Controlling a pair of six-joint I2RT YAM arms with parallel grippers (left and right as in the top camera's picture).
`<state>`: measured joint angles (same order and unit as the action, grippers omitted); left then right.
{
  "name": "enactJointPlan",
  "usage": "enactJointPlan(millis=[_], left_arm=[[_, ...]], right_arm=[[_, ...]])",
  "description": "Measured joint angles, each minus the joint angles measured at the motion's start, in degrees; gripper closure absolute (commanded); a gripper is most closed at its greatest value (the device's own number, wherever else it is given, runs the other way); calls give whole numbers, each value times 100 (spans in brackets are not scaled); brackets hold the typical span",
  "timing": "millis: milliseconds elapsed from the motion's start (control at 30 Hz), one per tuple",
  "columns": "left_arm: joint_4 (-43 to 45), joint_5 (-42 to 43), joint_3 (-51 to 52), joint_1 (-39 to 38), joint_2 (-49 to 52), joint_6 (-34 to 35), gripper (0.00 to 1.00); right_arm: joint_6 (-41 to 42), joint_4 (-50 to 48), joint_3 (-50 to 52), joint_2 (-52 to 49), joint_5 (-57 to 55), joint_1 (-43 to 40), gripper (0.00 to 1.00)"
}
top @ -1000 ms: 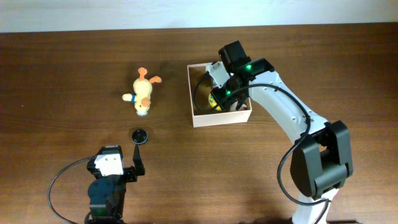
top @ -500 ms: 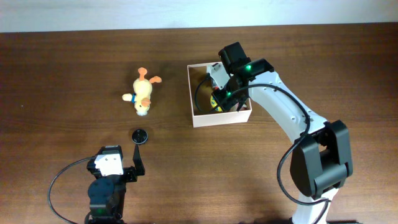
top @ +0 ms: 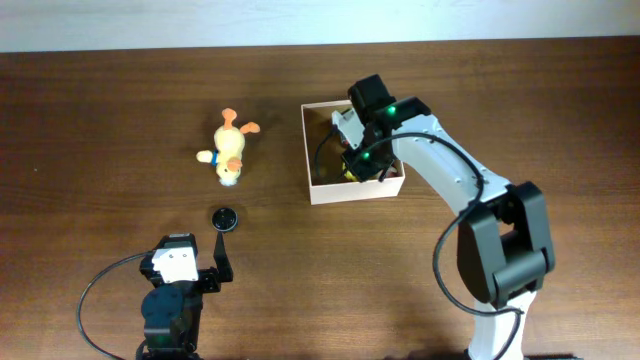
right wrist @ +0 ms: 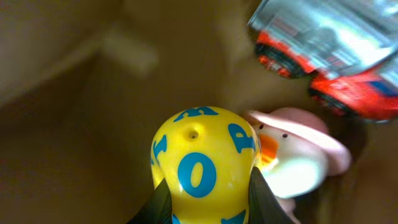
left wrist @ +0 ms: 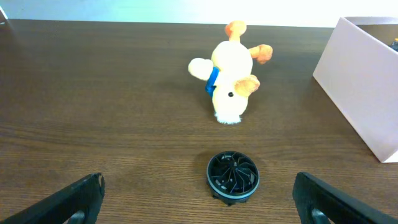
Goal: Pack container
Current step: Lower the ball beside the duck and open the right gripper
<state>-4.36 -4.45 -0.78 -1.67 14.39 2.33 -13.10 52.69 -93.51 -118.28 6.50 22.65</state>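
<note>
container (top: 356, 189) | square, shallow, open-top | white walls (tan-brown inside) | upright | just right of centre, upper half, overhead view

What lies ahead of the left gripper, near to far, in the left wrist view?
The black round disc → the plush duck. The box at the right edge runs alongside both, so its place is unclear.
</note>
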Motion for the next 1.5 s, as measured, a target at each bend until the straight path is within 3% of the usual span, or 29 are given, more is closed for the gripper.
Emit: enactJointPlan(millis=[200, 267, 767, 1500], left_arm=[[0, 0, 0, 0, 0, 0, 1], [0, 0, 0, 0, 0, 0, 1], [0, 0, 0, 0, 0, 0, 1], [0, 0, 0, 0, 0, 0, 1]], right_arm=[[-24, 20, 0, -37, 0, 0, 46], [-50, 63, -2, -37, -2, 0, 40], [-39, 146, -7, -42, -2, 0, 34], [-37, 774, -968, -66, -15, 0, 34]])
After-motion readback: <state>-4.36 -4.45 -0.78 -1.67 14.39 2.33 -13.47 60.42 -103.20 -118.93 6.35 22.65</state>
